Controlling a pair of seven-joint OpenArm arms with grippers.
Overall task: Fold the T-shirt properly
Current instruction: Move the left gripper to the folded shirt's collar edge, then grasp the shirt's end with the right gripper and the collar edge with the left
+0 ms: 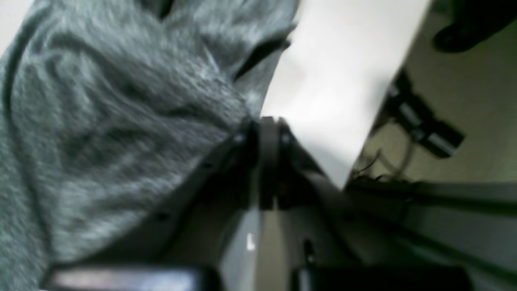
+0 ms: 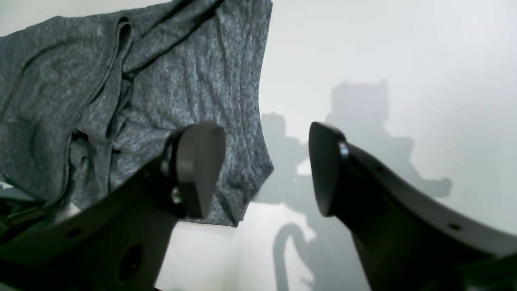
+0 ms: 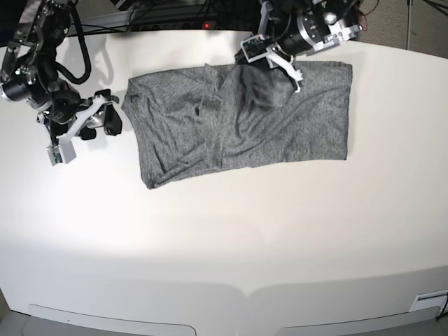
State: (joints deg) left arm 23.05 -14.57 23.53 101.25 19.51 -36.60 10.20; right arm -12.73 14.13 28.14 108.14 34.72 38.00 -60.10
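T-shirt [image 3: 241, 122] flat on table [image 3: 224, 231] | left hand [image 3: 297, 78] pinching top edge

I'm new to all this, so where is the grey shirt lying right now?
In the base view, the grey shirt lies spread on the white table, toward the far edge. The left tool is at its far edge; the right tool sits just beside its other end.

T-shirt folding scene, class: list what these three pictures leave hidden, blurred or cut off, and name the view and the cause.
- Left wrist view: motion blur smears the T-shirt and the shut left claw; whether cloth is pinched is unclear.
- Right wrist view: the open right claw hides cloth behind one finger; the frame edge crops the shirt.
- Base view: the left arm covers the shirt's far edge.
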